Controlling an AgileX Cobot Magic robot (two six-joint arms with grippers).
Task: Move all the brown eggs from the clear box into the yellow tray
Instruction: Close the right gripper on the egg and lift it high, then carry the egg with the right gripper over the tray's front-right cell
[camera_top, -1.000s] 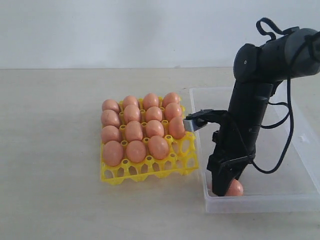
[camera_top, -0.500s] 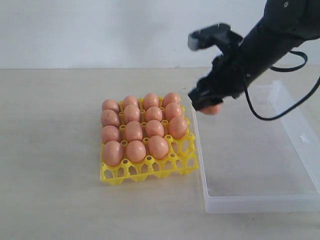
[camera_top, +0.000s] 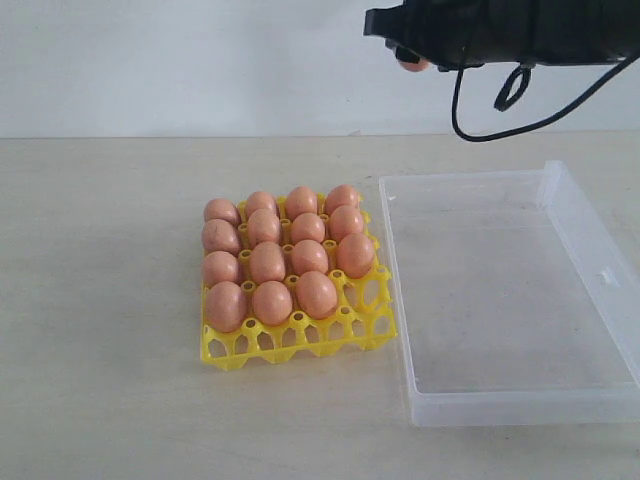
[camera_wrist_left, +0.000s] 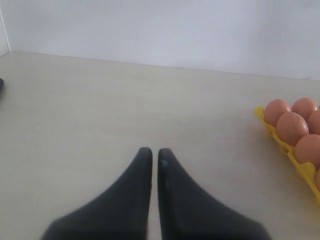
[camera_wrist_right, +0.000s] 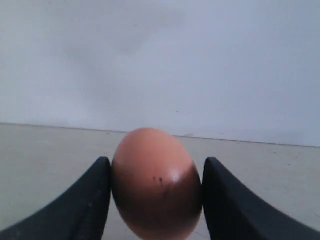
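The yellow tray (camera_top: 372, 322) sits on the table left of the clear box (camera_top: 500, 405), with several brown eggs (camera_top: 266, 262) in its cups; its near-right corner cup holds none. No egg lies in the clear box. High above the tray's far right corner, my right gripper (camera_top: 412, 62) is shut on one brown egg (camera_wrist_right: 156, 182), which sits between both black fingers (camera_wrist_right: 87, 200). In the left wrist view my left gripper (camera_wrist_left: 151, 152) is shut with nothing in it, well above bare table, with the tray's edge (camera_wrist_left: 290, 154) and some eggs (camera_wrist_left: 292, 127) off to one side.
The pale wooden table (camera_top: 100, 300) spreads all round the tray and box. A white wall (camera_top: 200, 60) stands behind it. The right arm's black cable (camera_top: 520, 100) loops down below the arm at the top right.
My right gripper has risen from the clear box's near-left corner with the egg, moving up and toward the far side, and now hangs high near the top of the exterior view.
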